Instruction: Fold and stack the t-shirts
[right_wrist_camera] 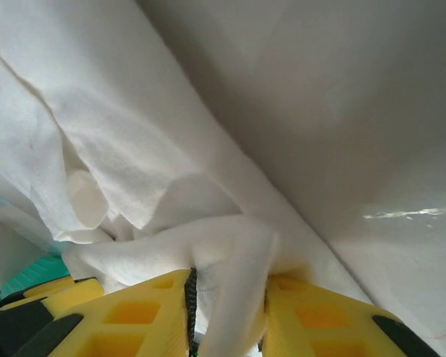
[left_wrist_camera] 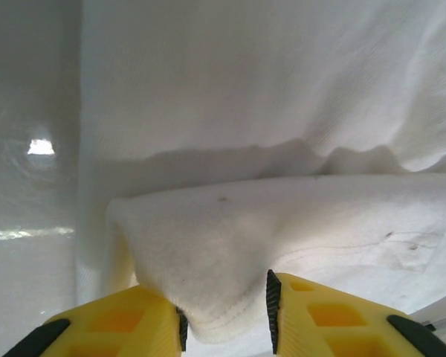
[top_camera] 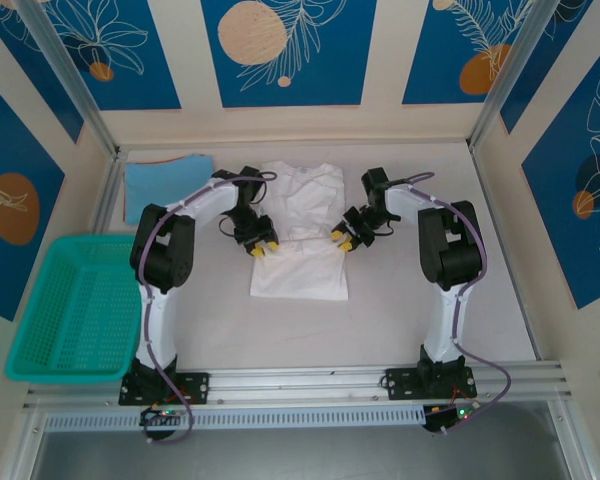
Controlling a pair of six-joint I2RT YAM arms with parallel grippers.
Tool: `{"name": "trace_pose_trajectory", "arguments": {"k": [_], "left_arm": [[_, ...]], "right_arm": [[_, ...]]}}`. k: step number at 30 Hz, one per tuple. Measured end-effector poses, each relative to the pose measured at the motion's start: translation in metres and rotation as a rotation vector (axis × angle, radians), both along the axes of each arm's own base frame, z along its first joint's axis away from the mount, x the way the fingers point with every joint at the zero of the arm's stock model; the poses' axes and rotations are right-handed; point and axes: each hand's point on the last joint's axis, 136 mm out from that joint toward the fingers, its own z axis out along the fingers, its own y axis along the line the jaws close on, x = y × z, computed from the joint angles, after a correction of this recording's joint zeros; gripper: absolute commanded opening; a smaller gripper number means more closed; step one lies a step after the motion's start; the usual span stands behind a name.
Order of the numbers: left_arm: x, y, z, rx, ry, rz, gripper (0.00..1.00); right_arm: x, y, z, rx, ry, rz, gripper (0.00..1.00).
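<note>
The white t-shirt [top_camera: 298, 235] lies spread in the middle of the table, collar toward the back. My left gripper [top_camera: 263, 247] is at its left edge and my right gripper [top_camera: 342, 240] at its right edge, both about mid-length. In the left wrist view, a bunched hem fold of the white t-shirt [left_wrist_camera: 230, 245] sits between the yellow fingers of the left gripper [left_wrist_camera: 224, 305], which are closing on it. The right gripper [right_wrist_camera: 229, 297] pinches a thick fold of the same shirt [right_wrist_camera: 134, 149]. A folded light-blue t-shirt [top_camera: 168, 187] lies at the back left.
A teal mesh basket [top_camera: 75, 305] stands off the table's left side. Metal frame posts and walls close the table [top_camera: 400, 310] at the back and sides. Bare table surface lies in front of the white shirt.
</note>
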Motion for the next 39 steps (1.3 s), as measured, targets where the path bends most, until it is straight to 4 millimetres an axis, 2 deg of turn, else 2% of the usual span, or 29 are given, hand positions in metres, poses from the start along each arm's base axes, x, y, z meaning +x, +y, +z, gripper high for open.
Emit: {"name": "trace_pose_trajectory", "arguments": {"k": [7,13,17,21,28,31,33,36,39], "left_arm": [[0.019,0.005,0.005,-0.015,-0.029,0.050,0.14],[0.038,0.011,0.007,-0.028,-0.045,0.099,0.15],[0.052,0.016,0.007,-0.032,-0.050,0.148,0.23],[0.063,0.025,0.006,-0.034,-0.041,0.210,0.43],[0.078,0.040,0.011,-0.046,-0.042,0.293,0.56],[0.088,0.045,0.021,-0.024,-0.091,0.289,0.59],[0.091,0.049,0.030,0.002,-0.130,0.281,0.56],[0.087,0.051,0.049,0.040,-0.192,0.242,0.41],[0.084,0.034,0.068,0.030,-0.252,0.167,0.34]], "right_arm": [[0.007,-0.002,-0.002,0.020,0.065,-0.087,0.26],[0.018,0.000,0.002,0.048,0.109,-0.162,0.28],[0.025,0.001,0.008,0.070,0.140,-0.216,0.35],[0.035,-0.002,0.008,0.082,0.176,-0.275,0.39],[0.047,-0.014,0.012,0.079,0.204,-0.329,0.54],[0.047,-0.019,0.013,0.051,0.177,-0.319,0.55],[0.046,-0.023,0.019,0.036,0.133,-0.302,0.51],[0.034,-0.019,0.034,0.045,0.069,-0.252,0.39],[0.024,-0.005,0.045,0.068,0.010,-0.182,0.32]]}}
